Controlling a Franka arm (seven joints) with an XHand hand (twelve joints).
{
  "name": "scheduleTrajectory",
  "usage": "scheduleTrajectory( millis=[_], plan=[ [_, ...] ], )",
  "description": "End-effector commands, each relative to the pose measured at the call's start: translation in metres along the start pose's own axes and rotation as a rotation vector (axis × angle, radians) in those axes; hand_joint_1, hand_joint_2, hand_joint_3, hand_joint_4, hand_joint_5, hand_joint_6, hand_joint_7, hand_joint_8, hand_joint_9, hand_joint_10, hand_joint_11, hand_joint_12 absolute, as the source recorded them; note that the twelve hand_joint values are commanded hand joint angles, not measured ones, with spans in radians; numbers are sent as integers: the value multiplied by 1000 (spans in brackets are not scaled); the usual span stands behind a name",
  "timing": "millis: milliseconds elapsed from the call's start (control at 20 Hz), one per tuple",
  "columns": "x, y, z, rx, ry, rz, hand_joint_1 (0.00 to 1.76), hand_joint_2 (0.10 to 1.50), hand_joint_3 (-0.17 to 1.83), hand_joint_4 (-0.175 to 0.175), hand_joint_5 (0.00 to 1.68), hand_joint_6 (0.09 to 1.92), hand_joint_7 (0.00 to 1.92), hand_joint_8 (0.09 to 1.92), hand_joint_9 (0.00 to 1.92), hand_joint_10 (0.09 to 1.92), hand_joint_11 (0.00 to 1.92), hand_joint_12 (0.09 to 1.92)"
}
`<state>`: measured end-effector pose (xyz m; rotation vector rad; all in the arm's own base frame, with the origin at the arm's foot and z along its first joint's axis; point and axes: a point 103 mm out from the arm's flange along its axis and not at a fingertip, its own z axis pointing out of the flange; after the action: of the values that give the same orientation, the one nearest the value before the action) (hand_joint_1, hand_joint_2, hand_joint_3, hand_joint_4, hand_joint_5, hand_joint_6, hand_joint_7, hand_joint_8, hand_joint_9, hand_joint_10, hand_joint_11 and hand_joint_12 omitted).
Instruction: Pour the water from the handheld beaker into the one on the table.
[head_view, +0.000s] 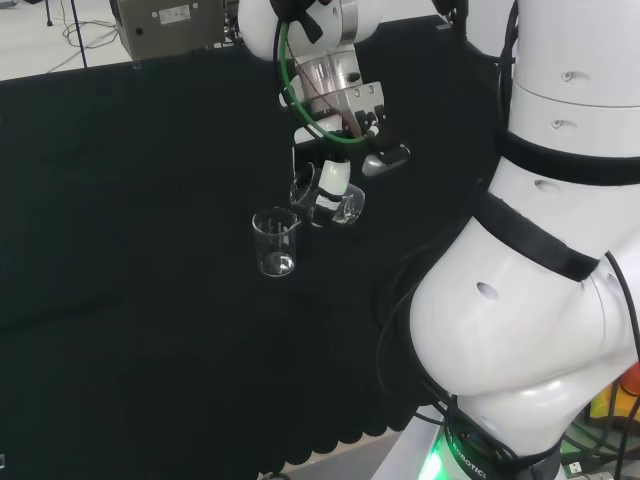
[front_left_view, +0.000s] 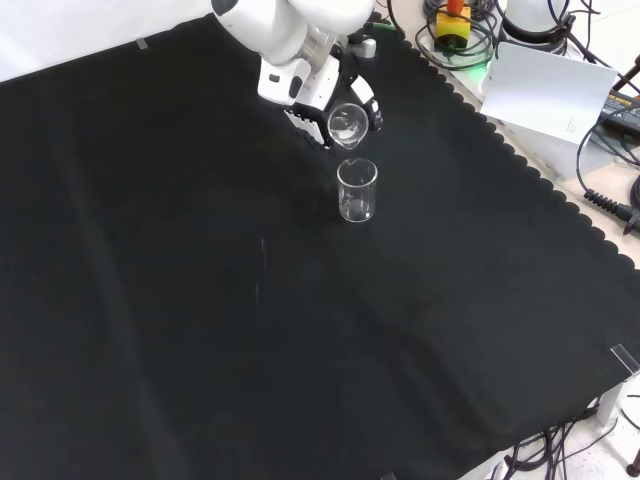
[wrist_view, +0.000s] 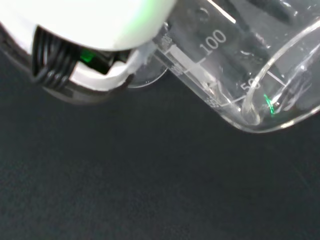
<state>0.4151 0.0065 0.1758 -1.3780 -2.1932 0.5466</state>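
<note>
The hand (head_view: 335, 180) has its fingers curled round a clear glass beaker (head_view: 322, 200), held above the cloth and tipped over, mouth toward the second beaker. In the front view the held beaker (front_left_view: 347, 124) hangs in the hand (front_left_view: 310, 95) just above and behind the other one. That second clear beaker (head_view: 275, 241) stands upright on the black cloth; in the front view this standing beaker (front_left_view: 357, 190) sits right below the tipped rim. The wrist view shows the held beaker (wrist_view: 240, 75) lying almost sideways, with printed marks on its wall and a blurred white part of the hand (wrist_view: 95, 30). I cannot make out water in either beaker.
The arm's big white links (head_view: 540, 250) fill the right of the head view. The cloth's scalloped edge (front_left_view: 560, 200) runs down the right of the front view, with cables and a white board (front_left_view: 550, 95) beyond it. A grey box (head_view: 170, 25) stands past the far edge.
</note>
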Motion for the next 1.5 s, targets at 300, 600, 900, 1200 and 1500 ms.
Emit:
scheduleTrajectory(
  millis=[300,600,900,1200,1500],
  plan=[
    [14,4,-7,81,-98,47,1325,665,525,-175,1481,191,1595,87,1686,87,1451,649],
    [21,7,-8,123,-133,71,1325,663,529,-175,1482,191,1596,87,1689,87,1448,646],
    [25,10,-9,171,-163,100,1325,660,534,-175,1483,191,1597,87,1691,87,1447,643],
    [27,12,-9,205,-177,133,1325,658,537,-175,1483,192,1597,87,1690,87,1444,640],
    [27,12,-12,230,-187,164,1325,657,540,-175,1483,193,1598,87,1690,87,1441,637]
  ],
)
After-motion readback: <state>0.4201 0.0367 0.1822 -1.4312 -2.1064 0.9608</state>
